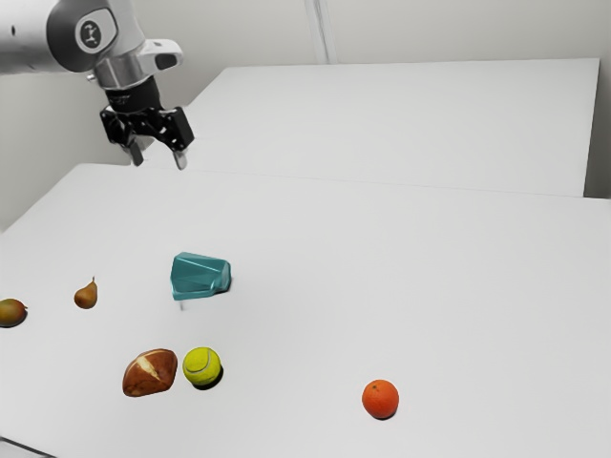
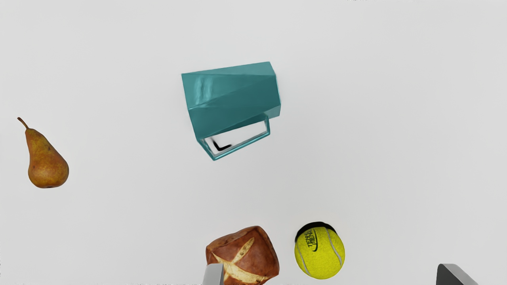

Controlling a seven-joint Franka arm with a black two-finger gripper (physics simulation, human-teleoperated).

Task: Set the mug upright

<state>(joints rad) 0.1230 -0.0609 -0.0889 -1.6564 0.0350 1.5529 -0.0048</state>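
Observation:
The teal faceted mug (image 1: 200, 276) lies on its side on the white table. In the wrist view the mug (image 2: 233, 95) has its angular handle (image 2: 241, 142) on the side facing the bread roll and the ball. My gripper (image 1: 159, 160) hangs high above the table at the exterior view's upper left, well apart from the mug. Seen from the wrist, the gripper (image 2: 330, 275) has its two fingertips wide apart and open, with no object held between them.
Around the mug on the table (image 1: 458, 286) are a pear (image 1: 86, 294), a bread roll (image 1: 150, 373) and a tennis ball (image 1: 201, 366). A mango-like fruit (image 1: 11, 313) sits at the exterior view's left edge, and an orange (image 1: 380, 399) lies toward its right.

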